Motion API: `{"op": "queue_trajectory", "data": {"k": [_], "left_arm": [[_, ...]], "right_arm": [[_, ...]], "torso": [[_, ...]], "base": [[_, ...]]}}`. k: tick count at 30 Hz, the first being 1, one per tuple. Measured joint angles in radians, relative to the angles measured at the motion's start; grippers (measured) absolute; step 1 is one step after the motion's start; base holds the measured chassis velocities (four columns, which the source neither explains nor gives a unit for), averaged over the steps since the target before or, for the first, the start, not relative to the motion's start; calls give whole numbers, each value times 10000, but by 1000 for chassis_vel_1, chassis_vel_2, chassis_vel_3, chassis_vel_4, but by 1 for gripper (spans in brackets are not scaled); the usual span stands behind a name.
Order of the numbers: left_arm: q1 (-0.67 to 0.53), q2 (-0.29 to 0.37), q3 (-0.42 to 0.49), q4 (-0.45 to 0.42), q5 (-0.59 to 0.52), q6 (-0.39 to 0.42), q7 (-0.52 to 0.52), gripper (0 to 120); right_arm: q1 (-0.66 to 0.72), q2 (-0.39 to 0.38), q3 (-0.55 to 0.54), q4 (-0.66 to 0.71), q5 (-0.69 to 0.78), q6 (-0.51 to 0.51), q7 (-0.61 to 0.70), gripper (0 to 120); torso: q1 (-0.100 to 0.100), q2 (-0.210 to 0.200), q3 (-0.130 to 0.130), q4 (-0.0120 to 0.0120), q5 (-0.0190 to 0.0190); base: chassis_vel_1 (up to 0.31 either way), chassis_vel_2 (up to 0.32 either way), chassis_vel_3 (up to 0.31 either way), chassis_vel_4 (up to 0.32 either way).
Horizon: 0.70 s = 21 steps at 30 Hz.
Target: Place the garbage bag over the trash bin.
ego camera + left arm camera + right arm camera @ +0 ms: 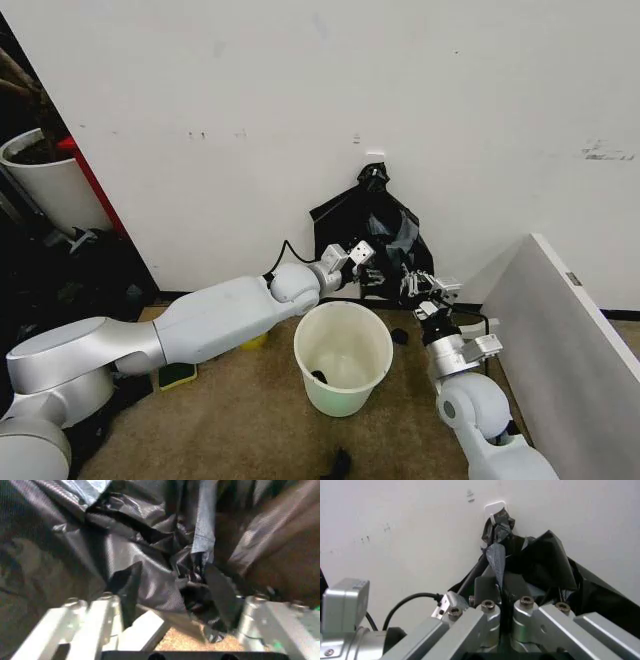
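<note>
Film from the garbage bag (pixel 545 570) runs down into the narrow slot between the right hand's (pixel 501 620) two nearly meeting fingers, so this hand looks pinched shut on a fold of it. That grip sits low on the bag, on the side nearer the slanted white panel (pixel 560 330), presumably to keep one edge under control.

Opposite it, the left hand (pixel 175 630) faces the crinkled black plastic with its fingers (pixel 95 626) half open and closing; a twisted hank of the bag hangs between them, but nothing is clamped. From the head view this left hand (pixel 356 254) has reached across above the bin to the bag's other side, likely to take a second hold so the mouth can be spread.

Higher up, the bag hangs by its gathered top from a small white hook (pixel 495 508) on the wall, draping down just behind the trash bin (pixel 343 358). The bin stands upright on the carpeted floor, unlined, with a small dark scrap (pixel 318 377) inside.
</note>
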Motion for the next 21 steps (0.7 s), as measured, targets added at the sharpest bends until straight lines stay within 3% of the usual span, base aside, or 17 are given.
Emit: {"op": "queue_trajectory", "data": {"k": [9,13,21], "left_arm": [[78,-8,-181,153,-89,-409,-45,18],[94,-56,-195,263,-96,-528,-37,0],[272,-76,-480,322,-95,-736,-51,0]], "right_arm": [[-30,-9,-7,4,-9,-1,2,0],[-31,15,-64,8,-17,-1,2,0],[-83,-5,-56,25,-17,0,7,0]], "torso": [[0,0,0,1,1],[0,0,0,1,1],[0,0,0,-1,0]], "base": [[0,0,0,0],[0,0,0,0],[0,0,0,0]]}}
